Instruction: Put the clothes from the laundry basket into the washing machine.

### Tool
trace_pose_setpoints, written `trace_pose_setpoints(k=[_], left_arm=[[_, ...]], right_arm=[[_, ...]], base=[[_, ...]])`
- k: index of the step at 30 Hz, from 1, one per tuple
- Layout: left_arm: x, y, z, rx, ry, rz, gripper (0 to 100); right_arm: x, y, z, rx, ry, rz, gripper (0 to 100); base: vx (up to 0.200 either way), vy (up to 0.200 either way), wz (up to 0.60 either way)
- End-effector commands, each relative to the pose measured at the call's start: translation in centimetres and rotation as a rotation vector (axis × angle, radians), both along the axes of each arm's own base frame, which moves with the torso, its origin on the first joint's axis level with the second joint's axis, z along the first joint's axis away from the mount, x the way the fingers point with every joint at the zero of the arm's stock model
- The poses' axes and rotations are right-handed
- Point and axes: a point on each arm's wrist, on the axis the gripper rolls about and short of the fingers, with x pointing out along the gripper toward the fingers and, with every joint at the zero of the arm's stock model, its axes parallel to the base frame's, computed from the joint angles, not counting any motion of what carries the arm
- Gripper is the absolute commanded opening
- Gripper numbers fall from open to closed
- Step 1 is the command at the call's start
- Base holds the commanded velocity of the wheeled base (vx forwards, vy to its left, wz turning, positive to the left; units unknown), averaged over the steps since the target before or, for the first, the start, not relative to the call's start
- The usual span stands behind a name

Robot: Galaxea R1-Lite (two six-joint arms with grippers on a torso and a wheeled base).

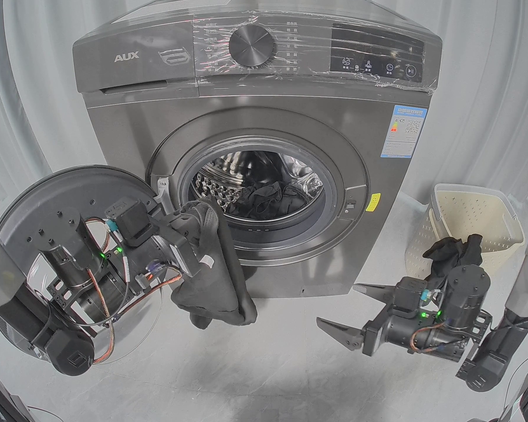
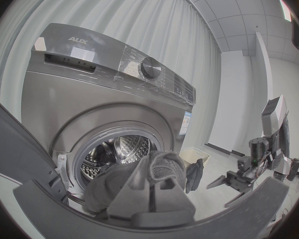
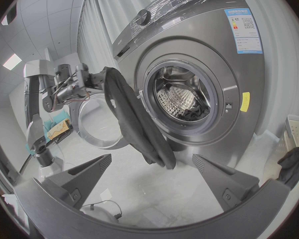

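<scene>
The grey washing machine (image 1: 258, 118) stands ahead with its round door (image 1: 70, 200) swung open to the left. Dark clothes (image 1: 267, 197) lie in the drum. My left gripper (image 1: 196, 238) is shut on a black garment (image 1: 220, 276) just left of the drum opening; the cloth hangs down toward the floor. From the right wrist the black garment (image 3: 136, 123) hangs to the left of the opening. My right gripper (image 1: 352, 312) stands open and empty low at the right, near the cream laundry basket (image 1: 481, 218). More dark clothing (image 1: 454, 250) drapes over the basket's front rim.
White curtains (image 1: 493, 89) hang behind the machine. The pale floor (image 1: 276, 358) in front of the machine is open between the two arms. The open door takes up the space at the left.
</scene>
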Motion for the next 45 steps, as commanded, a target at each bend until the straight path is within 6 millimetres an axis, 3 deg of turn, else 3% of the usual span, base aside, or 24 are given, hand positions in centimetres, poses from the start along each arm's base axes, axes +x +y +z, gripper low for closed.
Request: trace_pose_setpoints(k=[1, 8, 18, 31, 38, 45], left_arm=[[-0.7, -1.3, 0.5, -0.011, -0.017, -0.052, 0], [-0.6, -1.7, 0.8, -0.019, -0.031, -0.055, 0], [-0.8, -2.5, 0.6, -0.016, -0.028, -0.081, 0], [-1.2, -3.6, 0.9, -0.027, -0.038, -0.097, 0], [-1.0, -3.8, 1.1, -0.032, -0.046, -0.093, 0], [-1.0, -3.8, 1.4, -0.039, -0.058, -0.096, 0]], right_arm=[[3.6, 3.2, -2.6, -0.012, 0.002, -0.015, 100], [5.7, 6.1, -2.5, 0.036, -0.059, 0.012, 100], [4.6, 8.6, -3.2, 0.041, -0.05, 0.105, 100], [5.8, 10.2, -5.2, 0.039, -0.038, 0.109, 100], [6.0, 10.8, -4.9, 0.053, -0.056, 0.112, 100], [7.8, 11.3, -6.2, 0.044, -0.056, 0.057, 100]], base=[[0.0, 0.0, 0.0], [0.0, 0.0, 0.0], [0.0, 0.0, 0.0], [0.0, 0.0, 0.0], [0.0, 0.0, 0.0], [0.0, 0.0, 0.0]])
